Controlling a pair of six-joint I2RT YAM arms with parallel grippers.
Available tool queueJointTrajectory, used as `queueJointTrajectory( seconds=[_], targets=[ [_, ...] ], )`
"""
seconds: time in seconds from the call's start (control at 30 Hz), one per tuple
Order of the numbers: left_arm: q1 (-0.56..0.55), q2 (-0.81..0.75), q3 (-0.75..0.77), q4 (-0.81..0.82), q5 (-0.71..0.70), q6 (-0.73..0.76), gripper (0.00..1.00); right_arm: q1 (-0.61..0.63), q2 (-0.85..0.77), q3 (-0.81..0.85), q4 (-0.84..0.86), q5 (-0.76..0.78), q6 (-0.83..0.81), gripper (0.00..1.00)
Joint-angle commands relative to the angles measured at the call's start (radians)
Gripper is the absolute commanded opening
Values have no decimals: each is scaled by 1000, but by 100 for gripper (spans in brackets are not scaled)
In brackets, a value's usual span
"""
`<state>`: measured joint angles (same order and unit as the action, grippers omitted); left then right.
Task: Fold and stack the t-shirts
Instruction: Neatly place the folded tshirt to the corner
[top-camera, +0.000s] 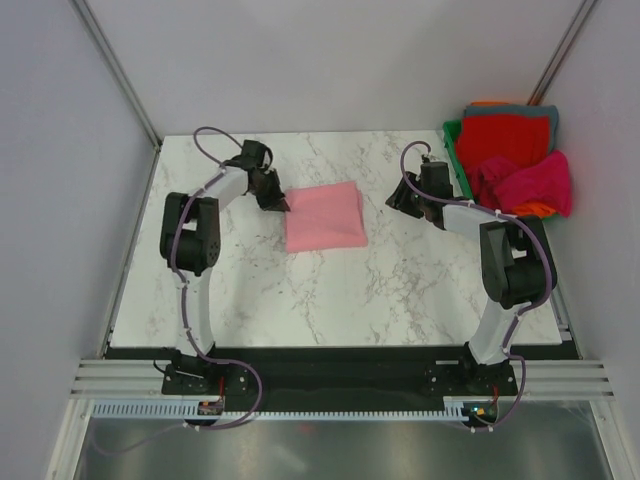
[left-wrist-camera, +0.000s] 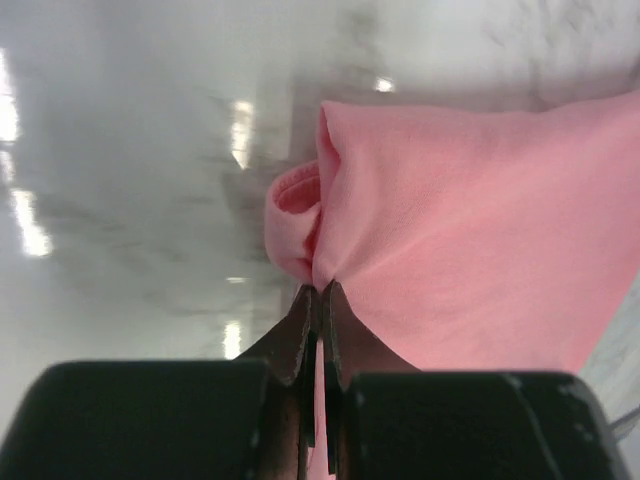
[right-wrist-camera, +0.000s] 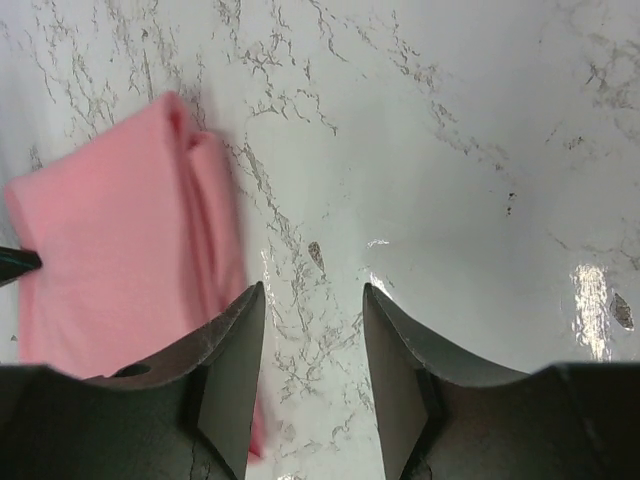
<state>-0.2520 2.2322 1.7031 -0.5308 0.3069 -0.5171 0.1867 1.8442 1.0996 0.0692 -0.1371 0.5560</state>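
A folded light salmon-pink t-shirt (top-camera: 325, 217) lies on the marble table's middle. It also shows in the left wrist view (left-wrist-camera: 470, 240) and the right wrist view (right-wrist-camera: 120, 260). My left gripper (top-camera: 279, 203) is at the shirt's left edge, shut on a pinch of its cloth (left-wrist-camera: 318, 285). My right gripper (top-camera: 400, 203) is open and empty over bare table, a little to the right of the shirt (right-wrist-camera: 312, 290). Red (top-camera: 505, 135), magenta (top-camera: 530, 183), orange and teal-grey t-shirts lie heaped at the far right.
A green plastic bin (top-camera: 455, 150) holds the heap of shirts at the table's far right corner. Grey walls and frame posts enclose the table. The table's near edge meets a black base strip (top-camera: 340, 352).
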Motion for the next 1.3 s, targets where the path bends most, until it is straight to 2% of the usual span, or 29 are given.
queueJointTrajectory(
  seconds=[0.0, 0.13, 0.2, 0.3, 0.33, 0.37, 0.53, 0.63, 0.67, 0.73, 0.83, 0.87, 0.97, 1.03, 1.2, 1.27],
  targets=[
    [164, -106, -30, -78, -141, 92, 2, -1, -45, 0, 49, -10, 19, 52],
    [299, -151, -4, -191, -426, 78, 2, -1, -45, -1, 57, -27, 28, 51],
    [352, -186, -17, -231, -564, 10, 7, -1, -48, -4, 63, -29, 35, 51],
    [353, -283, -107, -224, -708, -113, 50, -4, -53, -4, 70, -33, 39, 51],
    [340, -308, -147, -227, -747, -139, 76, -3, -54, -6, 72, -35, 39, 51],
    [333, -334, -161, -225, -799, -156, 85, -3, -56, -7, 75, -35, 41, 51],
    [307, -497, -171, -221, -779, -164, 86, -3, -75, -20, 81, -27, 33, 51],
    [264, -597, -196, -183, -718, -144, 86, -3, -94, -39, 101, -27, 32, 52],
    [199, -620, -212, -119, -666, -133, 84, -4, -102, -46, 118, -29, 28, 53],
    [148, -675, -276, -39, -606, -107, 84, -3, -129, -75, 145, -33, 28, 55],
    [34, -712, -396, 165, -508, -67, 84, -3, -187, -128, 204, -18, 19, 58],
    [-25, -732, -430, 289, -493, -54, 86, -3, -207, -144, 227, -7, 16, 59],
    [-125, -770, -565, 449, -522, 0, 88, -3, -293, -204, 256, 51, -8, 61],
    [-151, -784, -647, 584, -520, 40, 89, -4, -353, -250, 270, 83, -21, 63],
    [-155, -734, -677, 608, -537, 37, 88, -3, -418, -365, 402, 201, -19, 65],
    [-153, -706, -686, 629, -517, 19, 88, -4, -418, -366, 391, 214, -8, 65]
  ],
)
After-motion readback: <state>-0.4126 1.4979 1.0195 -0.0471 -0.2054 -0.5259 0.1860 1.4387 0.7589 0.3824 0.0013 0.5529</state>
